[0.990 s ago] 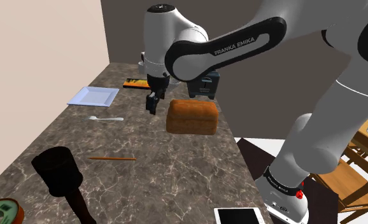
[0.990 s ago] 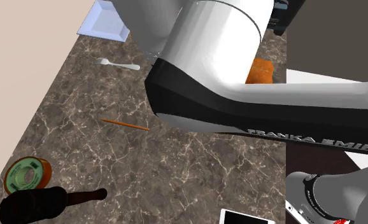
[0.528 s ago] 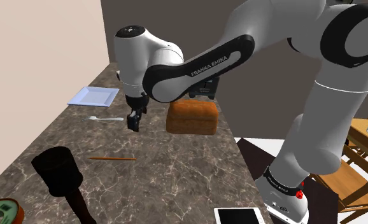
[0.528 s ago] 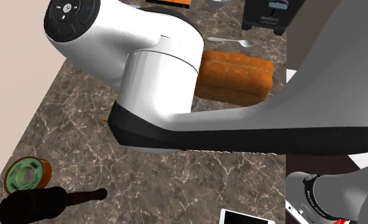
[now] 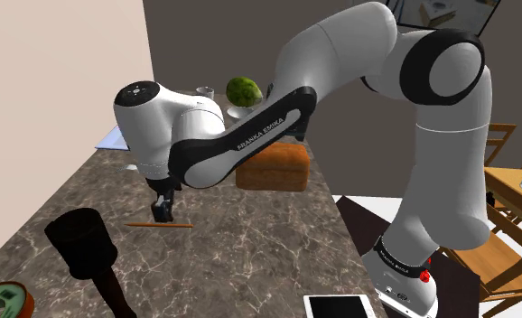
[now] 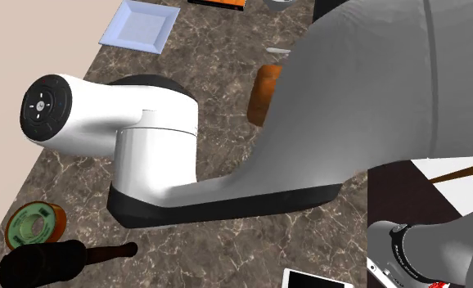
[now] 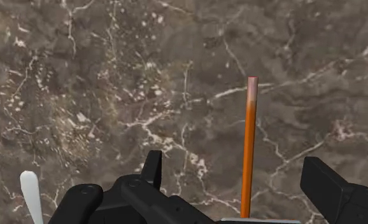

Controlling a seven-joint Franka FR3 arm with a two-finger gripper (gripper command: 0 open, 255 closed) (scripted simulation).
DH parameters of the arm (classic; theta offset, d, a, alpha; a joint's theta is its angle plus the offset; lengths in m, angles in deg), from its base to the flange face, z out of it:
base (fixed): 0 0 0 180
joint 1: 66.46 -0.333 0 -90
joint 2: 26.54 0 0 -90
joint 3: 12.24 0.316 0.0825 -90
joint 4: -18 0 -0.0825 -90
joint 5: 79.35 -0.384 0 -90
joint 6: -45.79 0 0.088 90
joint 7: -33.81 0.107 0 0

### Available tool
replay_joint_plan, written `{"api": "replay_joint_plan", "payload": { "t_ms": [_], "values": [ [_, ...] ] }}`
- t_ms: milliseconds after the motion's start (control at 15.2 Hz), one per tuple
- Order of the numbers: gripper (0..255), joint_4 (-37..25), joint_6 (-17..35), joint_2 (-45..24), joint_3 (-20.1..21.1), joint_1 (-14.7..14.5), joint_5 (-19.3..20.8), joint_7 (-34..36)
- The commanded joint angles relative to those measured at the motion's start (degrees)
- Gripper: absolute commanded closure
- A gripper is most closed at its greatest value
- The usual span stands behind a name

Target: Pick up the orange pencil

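The pencil (image 5: 140,224) is laid flat on the bench (image 5: 250,262), between the spread fingers (image 7: 152,170), and is touched by neither. In the shoulder view, a loaf (image 5: 282,172) is placed behind it to the right, a mallet (image 5: 83,244) is laid before it to the left, and a tape roll (image 5: 2,303) is set near the mallet.

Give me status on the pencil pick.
Gripper open, low over the counter. Orange pencil lies flat between the fingers, untouched. White utensil beside gripper, clear of the fingers.
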Motion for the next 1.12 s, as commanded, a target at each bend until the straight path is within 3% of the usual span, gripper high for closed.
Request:
{"api": "replay_joint_plan", "payload": {
  "t_ms": [0, 660, 726, 1056],
  "values": [
    [0, -2.8, -0.1, -3.8, -0.1, -1.8, 1.7, 0.1],
    [0, -2.0, 3.7, -7.4, -1.3, -2.7, 4.0, 2.1],
    [255, -2.1, 3.6, -7.4, -1.3, -2.7, 4.0, 2.1],
    [255, -2.1, 3.6, -7.4, -1.3, -2.7, 4.0, 2.1]
  ]
}}
